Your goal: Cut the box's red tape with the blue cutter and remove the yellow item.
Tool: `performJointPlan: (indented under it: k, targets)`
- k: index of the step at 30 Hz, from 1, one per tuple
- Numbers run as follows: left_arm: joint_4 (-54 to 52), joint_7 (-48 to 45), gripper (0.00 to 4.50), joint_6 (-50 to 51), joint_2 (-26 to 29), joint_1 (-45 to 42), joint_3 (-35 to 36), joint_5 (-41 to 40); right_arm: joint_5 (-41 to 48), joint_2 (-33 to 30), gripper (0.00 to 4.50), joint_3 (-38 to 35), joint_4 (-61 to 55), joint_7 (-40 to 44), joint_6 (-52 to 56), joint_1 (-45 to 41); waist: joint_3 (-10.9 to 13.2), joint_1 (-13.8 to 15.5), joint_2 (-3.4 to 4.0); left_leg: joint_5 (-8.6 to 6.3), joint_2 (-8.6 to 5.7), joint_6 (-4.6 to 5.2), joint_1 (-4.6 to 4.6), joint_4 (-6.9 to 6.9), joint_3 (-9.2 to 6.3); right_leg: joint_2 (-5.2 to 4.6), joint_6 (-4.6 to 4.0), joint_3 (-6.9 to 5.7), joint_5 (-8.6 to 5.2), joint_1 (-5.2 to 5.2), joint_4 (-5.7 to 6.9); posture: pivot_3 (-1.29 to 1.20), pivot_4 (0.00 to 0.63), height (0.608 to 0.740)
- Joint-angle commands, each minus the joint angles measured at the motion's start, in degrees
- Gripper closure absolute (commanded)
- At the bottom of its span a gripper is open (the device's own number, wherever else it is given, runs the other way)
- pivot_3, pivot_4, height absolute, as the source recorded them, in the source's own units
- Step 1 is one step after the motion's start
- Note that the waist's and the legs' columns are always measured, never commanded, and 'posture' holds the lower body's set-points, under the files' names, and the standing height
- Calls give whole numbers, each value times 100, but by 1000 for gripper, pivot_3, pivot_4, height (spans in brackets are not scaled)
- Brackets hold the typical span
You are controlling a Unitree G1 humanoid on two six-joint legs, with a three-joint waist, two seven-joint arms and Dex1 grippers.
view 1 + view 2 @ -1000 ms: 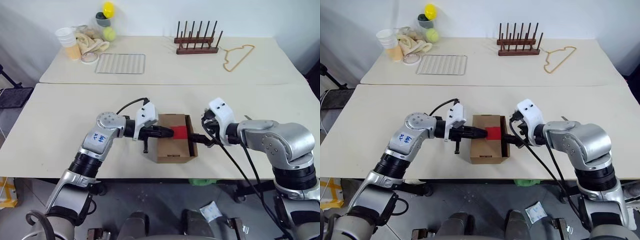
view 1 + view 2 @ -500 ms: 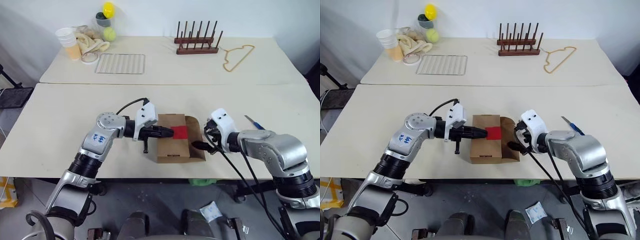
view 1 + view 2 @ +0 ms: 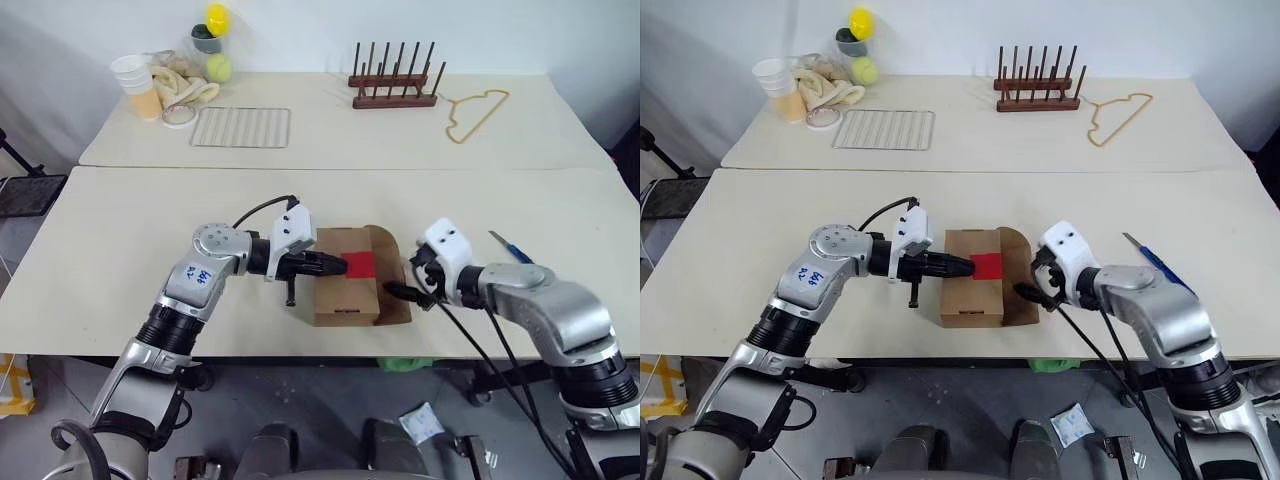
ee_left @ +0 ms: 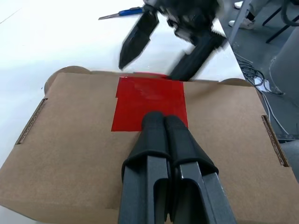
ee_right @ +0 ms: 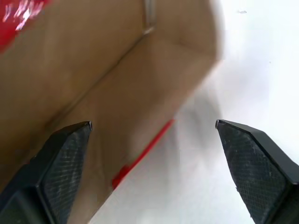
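The brown box (image 3: 340, 296) sits near the front edge of the near table. Its red tape (image 3: 361, 264) lies on the top flap. My left gripper (image 3: 337, 264) is shut, with its fingertips (image 4: 162, 122) resting on the tape. The box's right flap (image 3: 392, 262) is folded out flat to the right. My right gripper (image 3: 402, 280) stands open just above that flap, with nothing between its fingers (image 5: 60, 161). The blue cutter (image 3: 511, 247) lies on the table just beyond the right arm. The yellow item is in view.
The back table holds a wooden peg rack (image 3: 393, 86), a wire hanger (image 3: 476, 112), a wire cooling rack (image 3: 241, 127), stacked cups (image 3: 139, 86) and a jar with a yellow egg and a tennis ball (image 3: 213, 45). The near table's front edge runs just below the box.
The box's right flap has swung from upright down to the right. My right gripper has moved only slightly, staying open. The left gripper has kept still on the tape.
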Motion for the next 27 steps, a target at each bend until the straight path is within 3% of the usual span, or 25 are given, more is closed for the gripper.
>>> performJointPlan:
  k: [1, 9, 19, 22, 27]
  targets:
    - [42, -91, 4500, 33, 61, 63, -121, 128, 779, -59, 42, -679, 537, 488, 1039, -397, 0, -2, 0, 0, 1, 0, 0, 0, -1, 0, 0, 0, 0, 0, 0, 0, 150, 740]
    - [-48, -70, 4500, 60, 20, 119, -146, 118, 1196, 25, 42, -661, 1847, 1018, 1707, -888, 0, -21, 0, 0, 0, 0, 1, -1, 1, 0, 0, -1, 0, 2, -1, 0, 150, 740]
    - [-248, 37, 4500, 167, 61, 291, -81, 101, 964, 175, 42, 37, 2345, 1353, 1209, -1062, 0, -78, 0, 0, 0, 0, 2, -1, -1, 0, 0, -2, 0, 2, -1, 0, 150, 740]
    - [-323, 52, 4500, 217, 80, 338, -61, 96, 797, 189, 630, 168, 2658, 1410, 979, -1166, 0, -97, 1, 0, 1, -1, 4, -1, -1, 0, 0, -2, 0, 3, 2, 0, 150, 740]
    - [-411, 59, 4500, 284, 125, 382, -32, 84, 530, 156, 2290, 489, 2907, 1594, 684, -1338, -1, -99, 1, 0, 1, -1, 4, 0, -1, 0, 0, -1, 0, 3, 1, 0, 150, 740]
